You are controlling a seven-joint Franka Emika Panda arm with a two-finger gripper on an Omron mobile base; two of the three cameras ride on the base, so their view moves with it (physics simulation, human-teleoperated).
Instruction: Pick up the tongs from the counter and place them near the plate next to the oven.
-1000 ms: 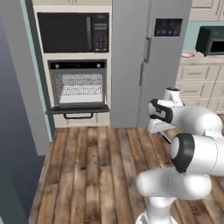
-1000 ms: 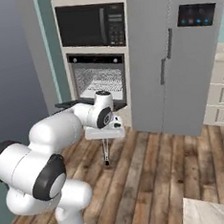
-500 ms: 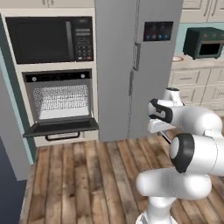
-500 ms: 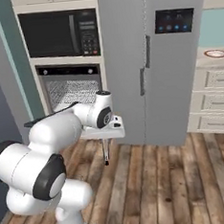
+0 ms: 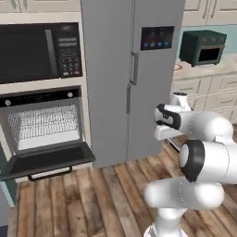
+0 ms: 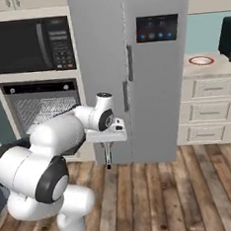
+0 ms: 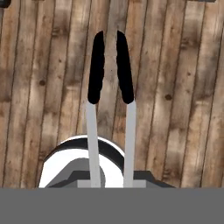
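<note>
My gripper [image 6: 107, 143] is shut on the tongs [image 6: 107, 157], which hang straight down from the hand over the wooden floor. In the hand view the tongs [image 7: 110, 70] show as two grey arms with black tips, close together and pointing at the floorboards. The plate [image 6: 201, 60], white with a red-orange rim, lies on a pale top at the right, well beyond the arm. Next to it stands the dark green oven [image 5: 203, 47], also seen at the right edge as the oven [image 6: 228, 38]. The counter with the sink is out of view.
A tall grey fridge [image 6: 153, 69] stands straight ahead. To its left a steel wall oven [image 5: 44, 125] has its door [image 5: 46, 162] folded down into the room, under a black microwave [image 5: 39, 51]. White drawers [image 6: 211, 111] sit below the plate. Wooden floor [image 6: 169, 192] lies ahead.
The whole picture has slid left, so the camera has moved; the fridge is now central and the plate and green oven are closer. The arm holds the same pose with the tongs.
</note>
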